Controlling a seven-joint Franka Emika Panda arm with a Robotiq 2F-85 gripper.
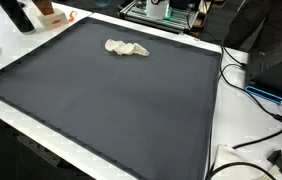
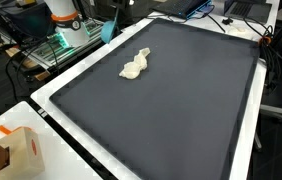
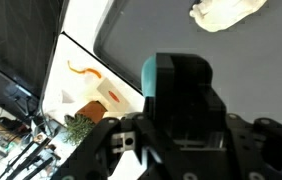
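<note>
One crumpled cloth (image 3: 224, 13) lies well apart from the gripper (image 3: 177, 92).

Dark mat (image 1: 101, 100) carries one crumpled white cloth (image 1: 127, 48)

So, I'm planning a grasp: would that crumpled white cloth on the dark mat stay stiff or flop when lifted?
Probably floppy: the cloth lies in soft, irregular folds. Likely light too, being a thin bundle. Pushed, it would probably bunch or drag on the mat rather than roll.
</note>
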